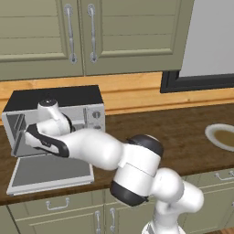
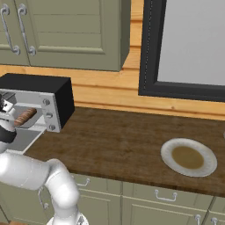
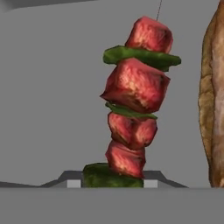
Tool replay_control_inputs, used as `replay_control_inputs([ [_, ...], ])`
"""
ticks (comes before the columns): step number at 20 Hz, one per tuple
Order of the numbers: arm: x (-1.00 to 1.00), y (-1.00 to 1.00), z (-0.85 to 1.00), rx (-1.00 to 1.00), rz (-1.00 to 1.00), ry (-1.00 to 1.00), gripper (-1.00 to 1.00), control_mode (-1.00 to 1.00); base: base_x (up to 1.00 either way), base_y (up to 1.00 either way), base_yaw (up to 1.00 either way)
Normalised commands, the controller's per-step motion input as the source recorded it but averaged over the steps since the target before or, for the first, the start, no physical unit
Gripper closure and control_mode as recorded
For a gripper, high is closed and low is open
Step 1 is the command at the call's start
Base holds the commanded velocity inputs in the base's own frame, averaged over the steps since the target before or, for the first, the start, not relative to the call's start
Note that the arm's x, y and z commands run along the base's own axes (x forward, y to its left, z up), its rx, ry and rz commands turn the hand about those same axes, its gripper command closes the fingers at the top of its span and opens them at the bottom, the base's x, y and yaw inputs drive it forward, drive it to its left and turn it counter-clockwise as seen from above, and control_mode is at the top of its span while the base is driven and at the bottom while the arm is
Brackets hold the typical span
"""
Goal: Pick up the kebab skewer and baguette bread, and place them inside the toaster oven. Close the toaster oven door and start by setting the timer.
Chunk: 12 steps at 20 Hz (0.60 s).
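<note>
The toaster oven (image 1: 59, 97) stands at the counter's left end with its door (image 1: 50, 171) dropped flat in front. My arm reaches into the oven's mouth. In the hand view my gripper (image 3: 113, 183) is shut on the kebab skewer (image 3: 133, 105), its fingertips (image 3: 72, 181) flanking the lowest green piece. The skewer of red chunks and green slices stands up against the grey oven interior. The tan baguette bread (image 3: 214, 100) lies close beside it, at the right edge of the hand view. The right base view shows the baguette bread (image 2: 25, 116) inside the toaster oven (image 2: 39, 85).
A white plate (image 2: 189, 157) with a brown centre sits on the dark wooden counter to the right, also the plate (image 1: 224, 136) at the left base view's edge. Green cabinets hang above the oven. A dark-framed panel stands against the back wall.
</note>
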Motion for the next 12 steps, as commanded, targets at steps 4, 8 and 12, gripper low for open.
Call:
replay_control_inputs([
  [4, 0.01, 0.00, -0.01, 0.01, 0.00, 0.00, -1.00, -1.00, 0.00, 0.00, 0.00],
  [8, 0.00, 0.00, 0.00, 0.01, 0.00, 0.00, -1.00, -1.00, 0.00, 0.00, 0.00],
  [12, -0.01, 0.00, 0.19, 0.02, 0.00, 0.00, -1.00, -1.00, 0.00, 0.00, 0.00],
])
